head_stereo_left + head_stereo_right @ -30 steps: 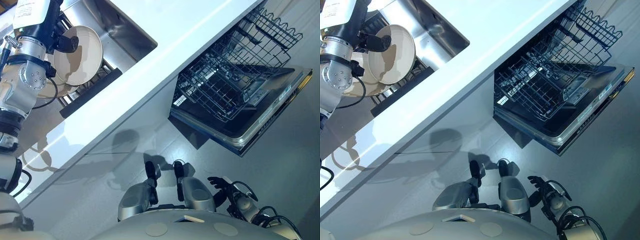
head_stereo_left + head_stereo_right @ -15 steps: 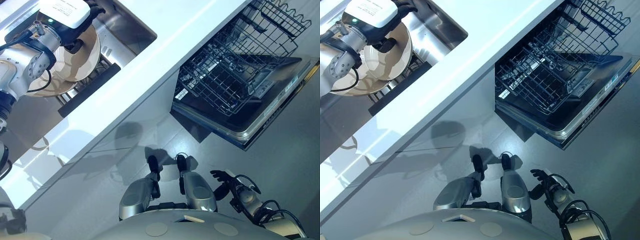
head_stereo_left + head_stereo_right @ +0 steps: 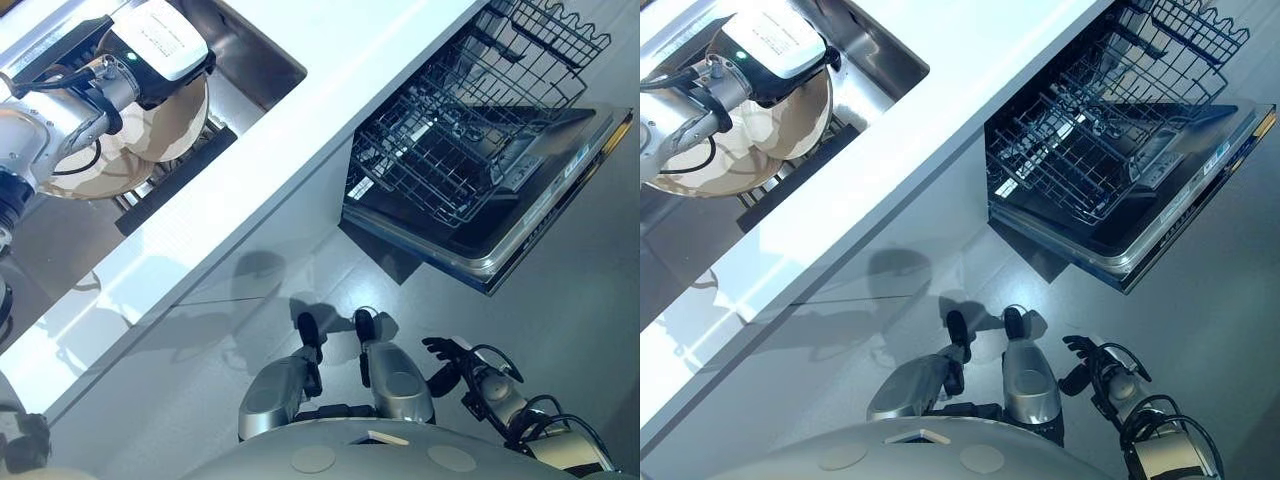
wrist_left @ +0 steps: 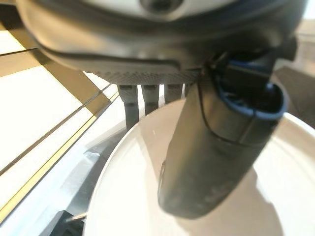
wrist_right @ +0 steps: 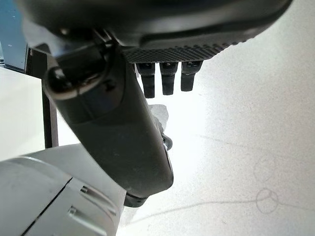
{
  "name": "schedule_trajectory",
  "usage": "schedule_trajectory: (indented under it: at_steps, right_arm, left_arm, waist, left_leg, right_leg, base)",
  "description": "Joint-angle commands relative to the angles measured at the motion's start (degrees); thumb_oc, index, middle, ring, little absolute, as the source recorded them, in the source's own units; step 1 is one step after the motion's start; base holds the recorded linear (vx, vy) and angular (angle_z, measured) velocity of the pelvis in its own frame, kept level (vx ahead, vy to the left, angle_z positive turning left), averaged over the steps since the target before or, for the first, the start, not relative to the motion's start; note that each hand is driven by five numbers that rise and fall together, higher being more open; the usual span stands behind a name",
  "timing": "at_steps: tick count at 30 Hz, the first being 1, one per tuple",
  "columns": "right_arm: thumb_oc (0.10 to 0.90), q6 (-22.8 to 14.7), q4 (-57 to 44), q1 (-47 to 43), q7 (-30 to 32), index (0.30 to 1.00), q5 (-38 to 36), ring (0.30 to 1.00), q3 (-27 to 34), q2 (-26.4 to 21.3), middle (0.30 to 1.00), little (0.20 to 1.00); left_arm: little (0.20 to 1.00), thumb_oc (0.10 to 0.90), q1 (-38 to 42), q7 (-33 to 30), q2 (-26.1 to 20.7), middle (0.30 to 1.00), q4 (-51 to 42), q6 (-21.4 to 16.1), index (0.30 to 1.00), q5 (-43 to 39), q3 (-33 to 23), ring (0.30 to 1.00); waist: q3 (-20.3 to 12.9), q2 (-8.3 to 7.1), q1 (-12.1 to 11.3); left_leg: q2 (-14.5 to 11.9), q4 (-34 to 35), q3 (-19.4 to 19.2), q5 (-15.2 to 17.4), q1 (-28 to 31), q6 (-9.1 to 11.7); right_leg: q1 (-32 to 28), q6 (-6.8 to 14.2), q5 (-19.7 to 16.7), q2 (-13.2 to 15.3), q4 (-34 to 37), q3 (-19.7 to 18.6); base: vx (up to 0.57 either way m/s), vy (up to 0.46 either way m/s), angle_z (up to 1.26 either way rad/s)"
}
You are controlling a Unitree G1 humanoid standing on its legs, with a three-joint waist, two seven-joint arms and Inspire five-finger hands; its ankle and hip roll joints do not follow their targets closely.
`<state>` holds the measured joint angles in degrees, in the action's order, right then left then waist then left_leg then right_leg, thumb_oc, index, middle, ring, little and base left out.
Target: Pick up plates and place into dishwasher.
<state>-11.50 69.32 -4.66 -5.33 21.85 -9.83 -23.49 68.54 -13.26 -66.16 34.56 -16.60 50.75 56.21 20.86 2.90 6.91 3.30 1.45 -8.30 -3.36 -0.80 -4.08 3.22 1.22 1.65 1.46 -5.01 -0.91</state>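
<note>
Left hand [image 4: 211,147] starting to close on a cream plate [image 4: 147,196], thumb lying across its face and fingers [image 4: 132,98] curled behind the rim, plate resting in the dark dish rack [image 3: 175,175] inside the steel sink [image 3: 250,55] set in the white table [image 3: 330,90]. Right hand [image 3: 447,362] low by the grey floor [image 3: 560,330], fingers relaxed and apart, empty. Dishwasher door [image 3: 540,220] dropped open, wire rack [image 3: 450,150] pulled out over it, well apart from the plate.
</note>
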Motion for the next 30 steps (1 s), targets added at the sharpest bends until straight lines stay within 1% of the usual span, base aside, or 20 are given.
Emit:
schedule_trajectory:
  at_steps: [1, 4, 7, 12, 14, 17, 19, 20, 21, 24, 25, 26, 28, 30]
  right_arm:
    - [0.8, -0.2, 0.1, 3.0, 0.0, 0.9, -0.5, 0.9, -0.2, -5.3, 0.9, 0.9]
    - [0.8, 0.1, 0.3, 2.7, -0.1, 0.9, -0.5, 0.9, -0.5, -5.1, 0.9, 0.9]
    - [0.8, 0.3, 0.4, 2.4, -0.1, 0.9, -0.5, 0.9, -0.9, -4.9, 0.9, 0.9]
    - [0.8, 0.3, 0.5, 2.3, 0.3, 0.9, -0.4, 0.9, -1.2, -4.5, 0.9, 0.9]
    - [0.8, -1.0, 0.3, 2.1, 1.3, 0.9, -0.8, 0.9, -1.5, -4.3, 0.9, 0.9]
    - [0.8, -3.8, -1.6, 2.0, 2.4, 0.9, -1.8, 0.9, -1.8, -4.3, 0.9, 0.9]
    - [0.8, -5.9, -5.7, 2.2, 1.4, 0.9, -3.4, 0.9, -2.4, -4.5, 0.9, 0.9]
    - [0.8, -7.1, -10.0, 2.5, -0.2, 0.9, -6.4, 0.9, -2.7, -4.7, 0.9, 0.9]
    - [0.8, -6.3, -13.5, 2.7, -1.8, 0.9, -8.3, 0.9, -2.9, -4.9, 0.9, 0.9]
    - [0.8, -6.7, -24.9, 3.5, -6.8, 0.9, -16.2, 0.9, -3.8, -5.6, 0.9, 0.9]
    - [0.8, -7.8, -30.0, 4.0, -8.9, 0.9, -19.7, 0.9, -4.1, -5.8, 0.9, 0.9]
    - [0.8, -7.1, -33.4, 4.3, -10.1, 0.9, -21.6, 0.9, -4.2, -6.0, 0.9, 0.9]
    - [0.8, -7.3, -41.3, 5.2, -13.3, 0.9, -29.4, 0.9, -4.4, -6.4, 0.9, 0.9]
    - [0.8, -5.7, -48.0, 5.9, -14.7, 0.9, -33.8, 0.9, -4.1, -6.9, 0.9, 0.9]
  left_arm:
    - [0.2, 0.1, 8.4, -3.3, -2.2, 0.3, 2.2, 2.2, 0.3, 1.5, -1.1, 0.3]
    - [0.2, 0.1, 9.1, -3.1, -2.5, 0.3, 2.4, 2.8, 0.3, 3.3, -0.1, 0.3]
    - [0.2, 0.1, 9.7, -4.0, -3.4, 0.3, 2.5, 4.1, 0.3, 4.9, 0.8, 0.3]
    - [0.2, 0.1, 10.0, -4.7, -4.2, 0.3, 2.2, 5.5, 0.3, 5.2, 0.9, 0.3]
    - [0.2, 0.1, 10.4, -5.1, -5.1, 0.3, 1.7, 6.7, 0.3, 4.7, 1.2, 0.3]
    - [0.2, 0.1, 10.6, -5.7, -6.4, 0.3, 0.4, 8.4, 0.3, 3.4, 1.1, 0.3]
    - [0.2, 0.1, 9.9, -6.1, -7.2, 0.3, -0.8, 9.5, 0.3, 2.1, -0.2, 0.3]
    - [0.2, 0.1, 9.0, -6.1, -7.9, 0.3, -2.0, 10.9, 0.3, 0.8, -1.6, 0.3]
    - [0.2, 0.1, 8.2, -5.8, -8.2, 0.3, -2.8, 11.5, 0.3, 0.3, -2.9, 0.3]
    - [0.2, 0.1, 5.4, -6.1, -9.2, 0.3, -4.4, 13.4, 0.3, -3.2, -7.0, 0.3]
    - [0.2, 0.1, 4.1, -7.6, -9.7, 0.3, -3.9, 13.8, 0.3, -6.4, -9.0, 0.3]
    - [0.2, 0.1, 3.2, -8.2, -9.9, 0.3, -3.4, 13.7, 0.3, -7.8, -10.5, 0.3]
    - [0.2, 0.1, 0.7, -11.1, -10.3, 0.3, -1.9, 13.3, 0.3, -13.4, -14.6, 0.3]
    - [0.2, 0.1, -1.8, -12.5, -10.9, 0.3, -0.9, 12.3, 0.3, -15.5, -18.2, 0.3]
  waist:
    - [-5.9, 2.94, 1.3]
    - [-6.4, 3.09, 0.9]
    - [-7.2, 3.41, 0.5]
    - [-8.1, 3.69, 0.0]
    - [-8.8, 3.81, -0.4]
    - [-9.5, 3.98, -0.8]
    - [-9.9, 3.79, -1.0]
    - [-10.2, 3.51, -1.1]
    - [-10.4, 3.29, -1.2]
    - [-11.1, 2.54, -1.3]
    - [-11.5, 2.09, -1.5]
    - [-11.7, 1.93, -1.5]
    - [-12.4, 1.39, -1.6]
    - [-13.1, 1.21, -1.5]
  left_leg:
    - [4.2, -7.9, 0.7, 7.6, -2.4, -0.8]
    - [4.2, -7.5, 0.8, 7.8, -1.9, -0.7]
    - [4.2, -6.9, 1.2, 7.9, -1.1, -0.6]
    - [4.2, -6.2, 1.7, 7.9, -0.4, -0.5]
    - [4.1, -5.7, 2.1, 7.9, 0.2, -0.4]
    - [3.9, -5.2, 2.6, 7.8, 1.0, -0.4]
    - [3.7, -4.8, 2.9, 7.8, 1.6, -0.5]
    - [3.6, -4.7, 3.1, 7.9, 1.9, -0.5]
    - [3.5, -4.6, 3.1, 7.9, 2.1, -0.5]
    - [3.4, -4.0, 3.5, 7.9, 2.8, -0.3]
    - [3.3, -3.7, 3.6, 7.9, 3.1, -0.1]
    - [3.3, -3.4, 3.6, 7.9, 3.4, 0.0]
    - [3.0, -2.6, 3.7, 7.7, 3.9, 0.5]
    - [2.7, -2.0, 3.8, 7.5, 4.3, 0.9]
  right_leg:
    - [6.7, 4.6, -0.4, 0.6, -3.8, 0.9]
    - [5.7, 4.6, -0.1, 0.6, -3.1, 1.3]
    - [4.5, 4.5, 0.4, 0.5, -2.5, 2.0]
    - [3.6, 4.5, 0.9, 0.3, -2.3, 2.5]
    - [2.8, 4.4, 1.3, 0.2, -2.3, 2.8]
    - [2.1, 4.4, 1.8, -0.1, -2.4, 3.2]
    - [1.5, 4.4, 2.0, -0.2, -2.3, 3.4]
    - [1.0, 4.3, 2.0, -0.2, -2.1, 3.5]
    - [0.8, 4.2, 2.0, -0.3, -1.9, 3.6]
    - [-0.4, 3.9, 1.7, -0.5, -0.4, 4.1]
    - [-1.1, 3.8, 1.4, -0.6, 0.6, 4.4]
    - [-1.6, 3.7, 1.2, -0.6, 1.2, 4.6]
    - [-2.6, 3.5, 0.9, -0.8, 2.3, 5.1]
    - [-3.4, 3.3, 1.0, -1.0, 3.0, 5.3]
  base:
    - [0.0, 0.0, 0.0]
    - [-0.02, -0.035, 0.04]
    - [-0.02, -0.042, 0.06]
    - [-0.01, -0.038, 0.06]
    - [-0.02, -0.065, 0.03]
    - [-0.02, -0.065, 0.08]
    - [-0.02, -0.097, 0.13]
    - [-0.03, -0.113, 0.1]
    - [-0.04, -0.121, 0.06]
    - [-0.05, -0.141, 0.04]
    - [-0.05, -0.15, 0.06]
    - [-0.05, -0.162, 0.04]
    - [-0.05, -0.141, 0.05]
    - [-0.05, -0.12, 0.09]
